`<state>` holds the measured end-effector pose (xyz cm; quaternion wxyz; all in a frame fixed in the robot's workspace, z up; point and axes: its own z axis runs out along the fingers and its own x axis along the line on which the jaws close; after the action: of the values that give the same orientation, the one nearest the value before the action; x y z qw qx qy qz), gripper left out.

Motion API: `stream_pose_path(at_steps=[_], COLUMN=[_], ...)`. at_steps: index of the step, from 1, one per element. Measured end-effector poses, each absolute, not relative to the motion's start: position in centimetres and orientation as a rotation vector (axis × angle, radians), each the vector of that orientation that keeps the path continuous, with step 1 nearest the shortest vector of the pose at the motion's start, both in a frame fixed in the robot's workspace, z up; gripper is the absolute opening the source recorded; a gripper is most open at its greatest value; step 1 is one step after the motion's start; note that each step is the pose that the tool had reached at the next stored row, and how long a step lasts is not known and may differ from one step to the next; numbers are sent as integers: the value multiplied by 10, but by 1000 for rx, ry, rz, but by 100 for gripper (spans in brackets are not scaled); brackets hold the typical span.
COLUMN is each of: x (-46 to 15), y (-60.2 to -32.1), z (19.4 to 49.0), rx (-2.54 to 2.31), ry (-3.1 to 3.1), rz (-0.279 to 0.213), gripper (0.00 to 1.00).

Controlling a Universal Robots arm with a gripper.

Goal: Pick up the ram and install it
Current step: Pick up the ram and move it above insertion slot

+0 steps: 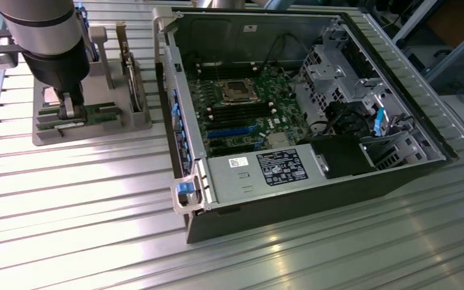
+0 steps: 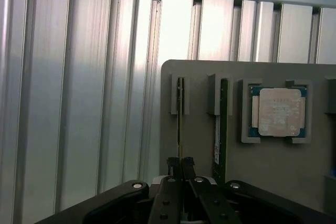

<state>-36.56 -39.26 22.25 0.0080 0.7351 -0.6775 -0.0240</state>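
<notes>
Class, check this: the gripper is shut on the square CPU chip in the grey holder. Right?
No: the gripper is shut on the ram, standing in the grey holder; the CPU chip sits apart alongside. The wrist view shows it.

the holder (image 1: 95, 130) is sitting on the table (image 1: 70, 229) at the exterior view's left, just beside the open computer case (image 1: 296, 199), which is lying at the right. the ram (image 2: 180, 114) is standing on edge in a slot of the holder, with the gripper (image 2: 180, 165) sitting over it and pinching it. a second stick (image 2: 223, 129) is standing in the next slot, between the ram and the cpu chip (image 2: 279, 111), which is lying flat in its own recess.
</notes>
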Motion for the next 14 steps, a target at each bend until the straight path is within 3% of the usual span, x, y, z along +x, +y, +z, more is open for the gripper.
stream_pose_path(at_steps=[14], x=[-366], y=[-393], z=[238], rx=[2298], ry=[-2118], rz=[-75], gripper=[12])
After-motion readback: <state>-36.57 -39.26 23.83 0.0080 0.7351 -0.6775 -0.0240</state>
